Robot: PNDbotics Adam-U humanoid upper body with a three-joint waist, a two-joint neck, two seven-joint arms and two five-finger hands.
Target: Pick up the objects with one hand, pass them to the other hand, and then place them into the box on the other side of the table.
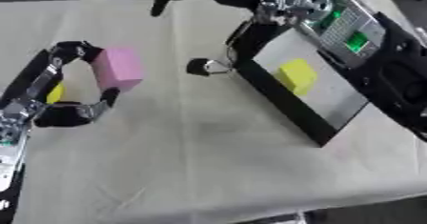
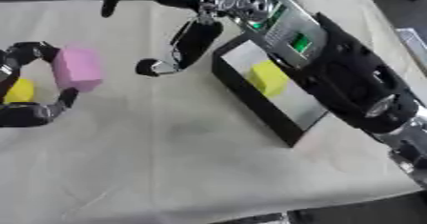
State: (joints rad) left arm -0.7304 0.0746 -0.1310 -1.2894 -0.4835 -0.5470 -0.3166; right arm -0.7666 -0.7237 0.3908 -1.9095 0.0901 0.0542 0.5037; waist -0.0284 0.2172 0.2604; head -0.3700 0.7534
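A matte pink block point(image 1: 116, 68), rectangular, is pinched between the curled fingers and thumb of the left hand point(image 1: 58, 105) at nine o'clock. At two o'clock, a yellow cube point(image 1: 298, 76) sits in the black-walled box point(image 1: 283, 105), beside which the right hand point(image 2: 179, 46) hangs with its fingers spread open, holding nothing.

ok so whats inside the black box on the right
One yellow block lies on the pale floor of the black box. The right arm crosses above the box's far end, so that part is hidden.
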